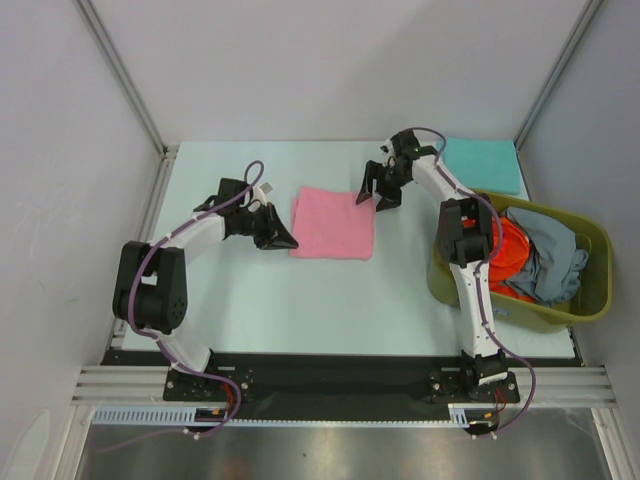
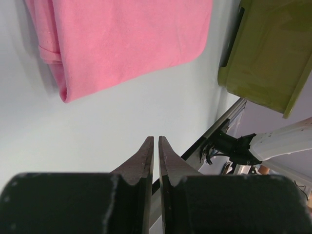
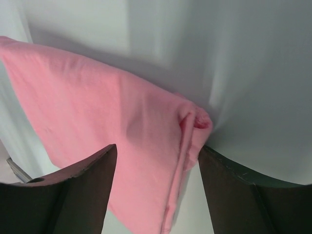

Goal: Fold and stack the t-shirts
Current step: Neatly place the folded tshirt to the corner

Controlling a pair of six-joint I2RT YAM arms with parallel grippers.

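Right wrist view: the right gripper [image 3: 157, 150] is held wide apart, its jaws set astride a corner of the folded pink cloth t-shirt [image 3: 112, 122], not clamped. The left gripper [image 2: 156, 140] is seen nearly closed on nothing, just beside the shirt's left edge. The shirt is laid flat on the pale table [image 1: 300, 290].

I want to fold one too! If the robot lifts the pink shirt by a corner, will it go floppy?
Probably floppy: the pink t-shirt is soft cloth, its folded edge already bulging and curled. Lifted by one corner, it would likely droop and unfold. It looks thin and light, so a push would probably wrinkle it.
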